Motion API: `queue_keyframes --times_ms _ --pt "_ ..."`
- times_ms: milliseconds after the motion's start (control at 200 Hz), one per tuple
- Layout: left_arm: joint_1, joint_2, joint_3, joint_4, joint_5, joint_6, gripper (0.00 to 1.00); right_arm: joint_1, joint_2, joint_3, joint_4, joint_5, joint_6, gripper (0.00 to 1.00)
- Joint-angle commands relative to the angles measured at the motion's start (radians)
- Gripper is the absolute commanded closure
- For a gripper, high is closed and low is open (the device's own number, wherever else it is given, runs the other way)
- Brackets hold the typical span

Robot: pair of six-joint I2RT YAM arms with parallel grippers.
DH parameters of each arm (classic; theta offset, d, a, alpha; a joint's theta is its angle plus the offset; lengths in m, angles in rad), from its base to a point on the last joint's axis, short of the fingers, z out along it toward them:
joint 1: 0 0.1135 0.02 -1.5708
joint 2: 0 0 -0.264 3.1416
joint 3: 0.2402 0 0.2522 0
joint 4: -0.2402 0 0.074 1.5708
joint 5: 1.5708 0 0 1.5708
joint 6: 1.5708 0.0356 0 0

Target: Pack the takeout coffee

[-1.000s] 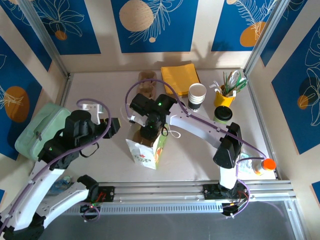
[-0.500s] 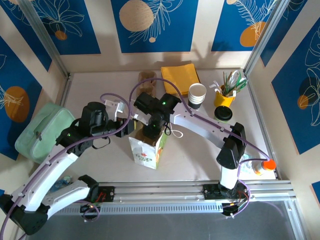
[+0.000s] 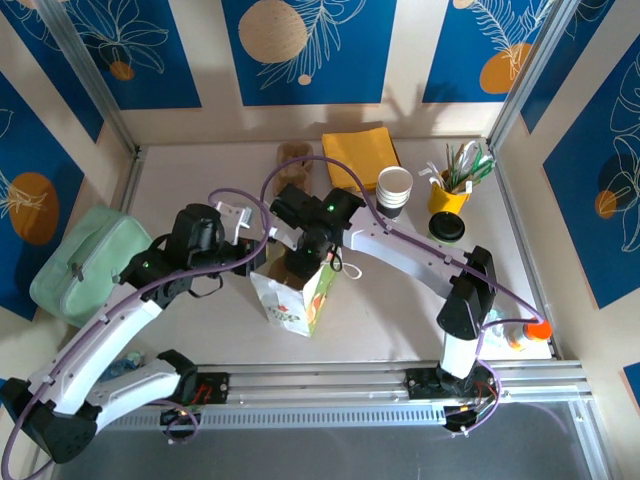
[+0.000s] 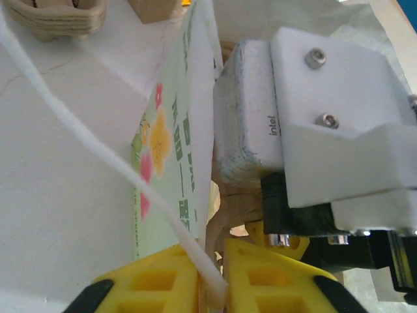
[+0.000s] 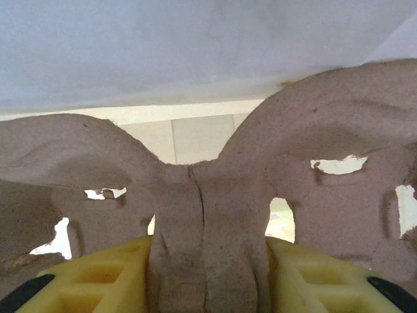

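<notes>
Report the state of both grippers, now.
Left gripper: fingers closing on the rim of the paper bag.
Right gripper: fingers closed on the centre ridge of the pulp cup carrier.

The paper bag [image 3: 290,300] is smooth printed paper with a soft white cord handle [image 4: 130,177]. At its mouth, the cup carrier [image 5: 208,195] is rough, matt brown moulded pulp. Right of the bag, the takeout coffee [image 3: 446,228] has a black plastic lid; left of it, the pouch [image 3: 80,262] looks like green cloth.
</notes>
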Motion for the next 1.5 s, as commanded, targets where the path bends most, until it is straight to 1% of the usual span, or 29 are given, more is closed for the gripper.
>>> queue_keyframes --times_ms 0,150,400,820,1496 --pt "-0.010 -0.030 -0.005 0.019 -0.047 -0.026 0.88 -0.007 -0.042 -0.024 -0.002 -0.024 0.017 0.57" --pt "-0.011 -0.025 -0.001 0.015 -0.101 -0.055 0.92 -0.012 -0.046 -0.045 0.005 -0.044 0.020 0.57" --pt "-0.010 -0.027 0.008 0.026 -0.137 -0.098 0.93 -0.026 -0.046 -0.085 0.028 -0.076 0.028 0.57" --pt "-0.010 -0.016 0.005 0.080 -0.069 -0.120 0.94 -0.040 0.012 -0.091 0.054 -0.104 0.013 0.57" --pt "-0.011 -0.028 -0.016 0.088 -0.073 -0.161 0.95 -0.051 0.070 -0.123 0.114 -0.136 0.012 0.56"
